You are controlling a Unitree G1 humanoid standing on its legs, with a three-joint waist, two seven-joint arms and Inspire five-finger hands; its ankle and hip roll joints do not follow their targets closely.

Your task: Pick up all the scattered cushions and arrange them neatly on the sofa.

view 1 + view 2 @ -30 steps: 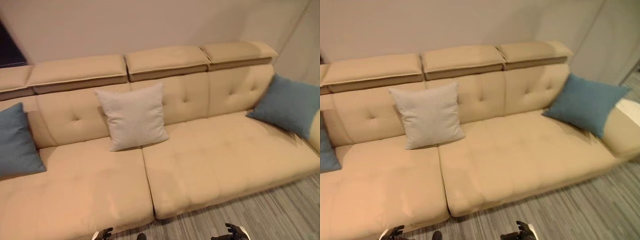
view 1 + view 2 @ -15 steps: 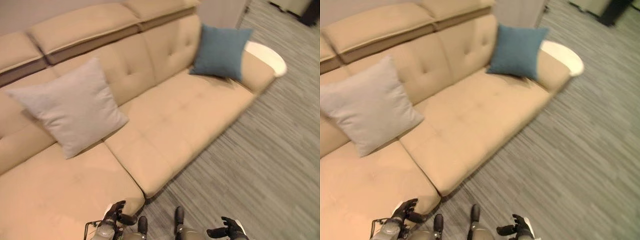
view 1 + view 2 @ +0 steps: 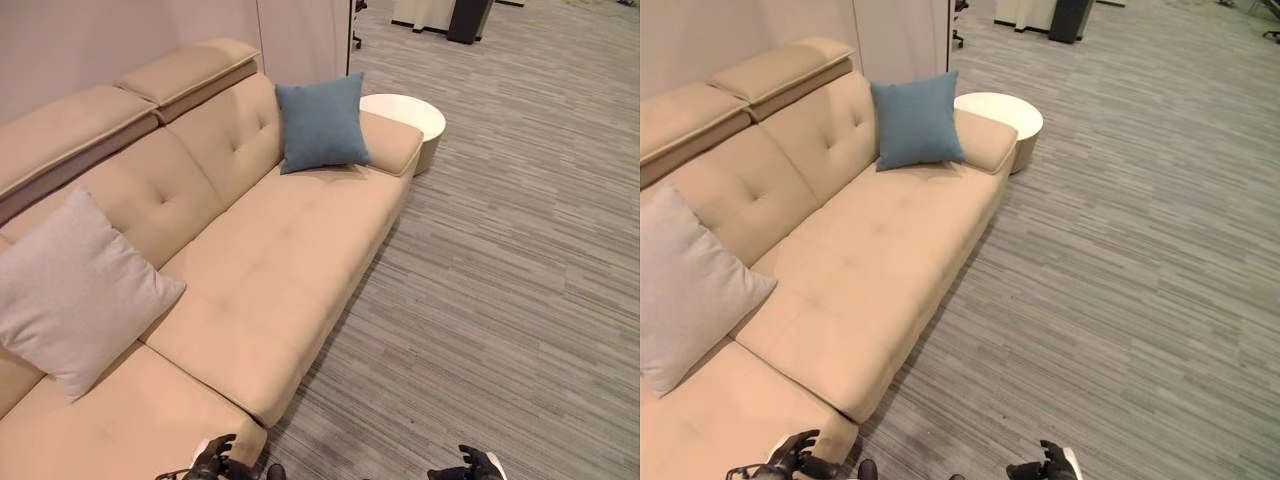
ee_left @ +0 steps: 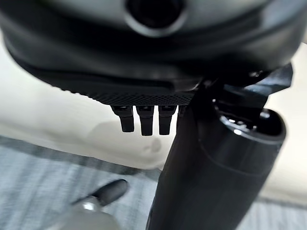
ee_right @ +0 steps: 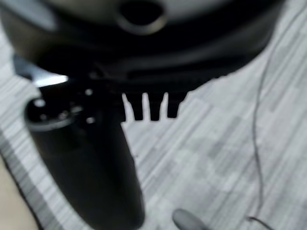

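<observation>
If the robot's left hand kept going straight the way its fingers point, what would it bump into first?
Most likely the sofa. In its wrist view the left hand hangs empty with its fingers pointing at the pale front edge of the seat, just above the grey floor. How far off the seat is, I can't tell.

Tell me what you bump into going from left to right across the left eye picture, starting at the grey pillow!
Grey cushion leaning on the sofa's backrest → bare seat of the beige sofa → blue cushion propped at the sofa's far end → round white side table → striped grey carpet floor.
</observation>
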